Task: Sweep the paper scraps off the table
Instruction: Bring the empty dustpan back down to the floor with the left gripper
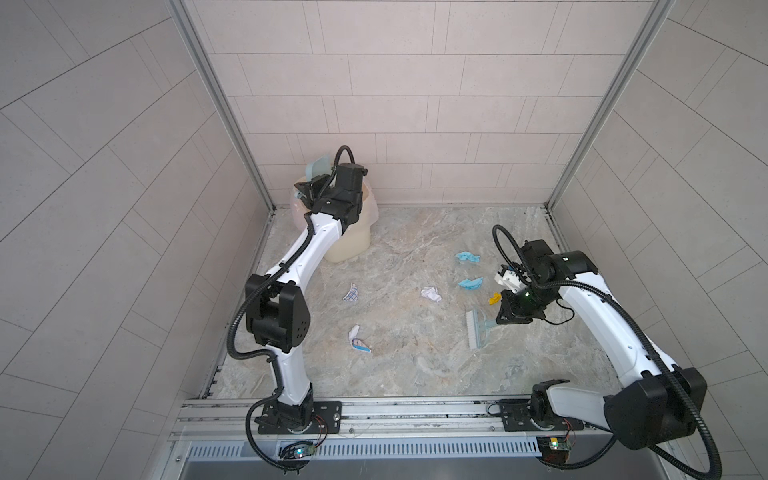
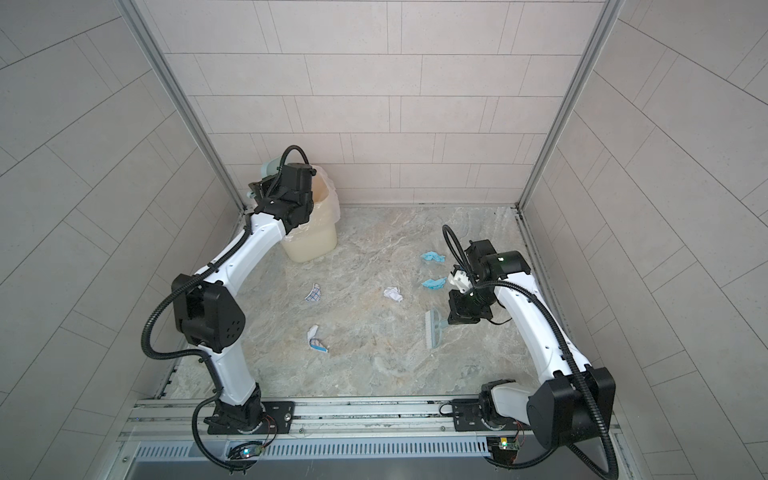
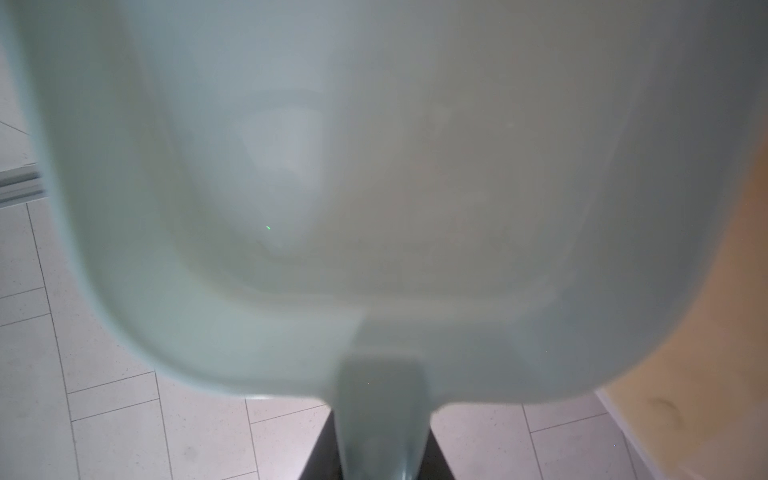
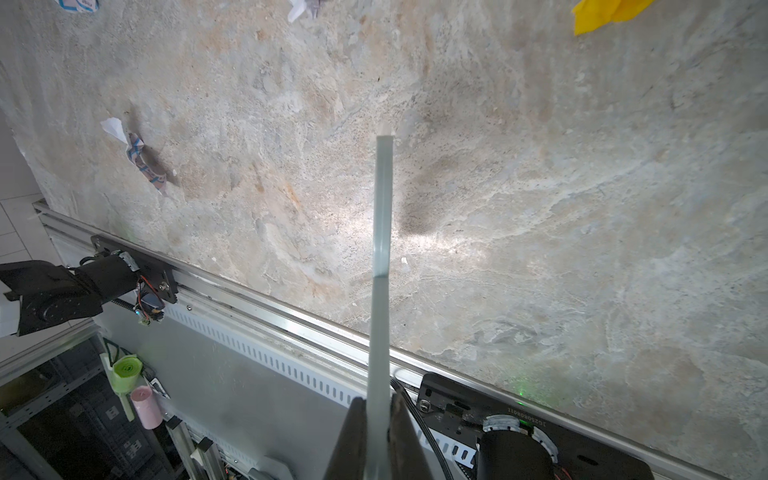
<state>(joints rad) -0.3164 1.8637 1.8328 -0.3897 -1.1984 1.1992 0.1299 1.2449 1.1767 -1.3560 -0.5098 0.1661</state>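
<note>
the left gripper [image 1: 308, 192] grasps the pale blue dustpan [image 1: 318, 166], raised by the bag-lined cream bin [image 1: 349, 245], whose contents are hidden; the right gripper [image 4: 378, 415] is clenched on the brush [image 1: 476, 330].

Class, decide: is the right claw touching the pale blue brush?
Touching. The right wrist view shows the brush handle clamped between the two fingers of the right claw.

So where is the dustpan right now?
In both top views the dustpan is at the far left, held by the left gripper above the cream bin.
</note>
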